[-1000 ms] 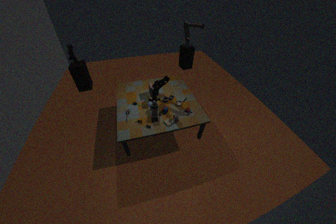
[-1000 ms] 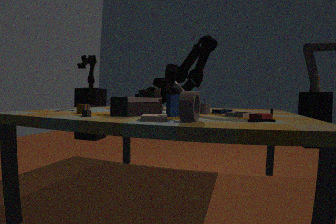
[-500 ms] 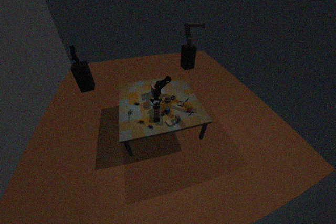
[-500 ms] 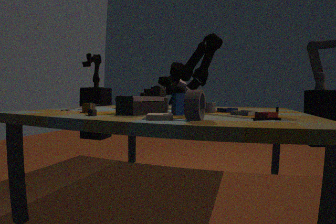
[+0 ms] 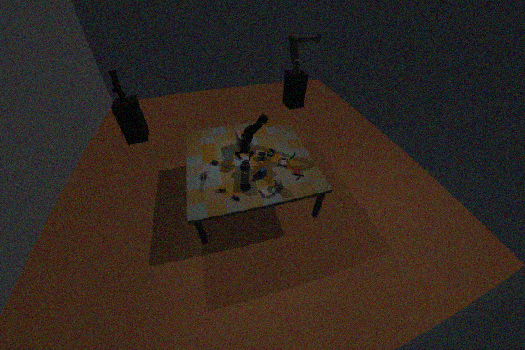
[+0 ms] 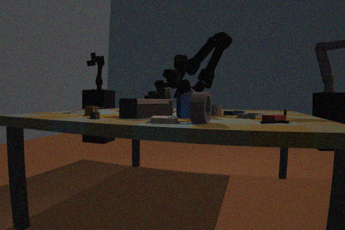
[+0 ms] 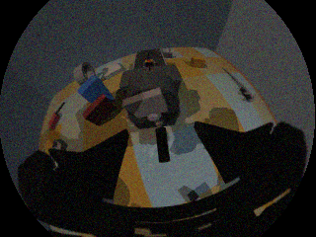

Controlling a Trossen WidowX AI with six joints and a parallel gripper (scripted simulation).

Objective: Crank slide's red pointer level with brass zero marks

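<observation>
The dark grey crank machine [image 5: 244, 176] [image 6: 154, 110] [image 7: 170, 84] stands on the table. In the wrist view its grey hub [image 7: 154, 118] faces me, and a black handle bar [image 7: 162, 144] sticks out below it. My gripper [image 5: 244, 154] [image 7: 161, 128] is open and empty at the machine's near end. The bar shows between the spread fingers, with a gap on each side. A small red-orange spot [image 7: 149, 62] shows at the machine's far end. The brass marks and the pointer's exact level are too small and dark to tell.
A blue block [image 6: 183, 106] [image 7: 93, 89], a dark red block [image 7: 99, 110] and a grey ring [image 6: 200, 107] [image 7: 84, 72] stand beside the machine. A red item [image 6: 274, 118] [image 7: 53, 120] lies farther to that side. A yellow block [image 7: 197, 62] lies on the other side.
</observation>
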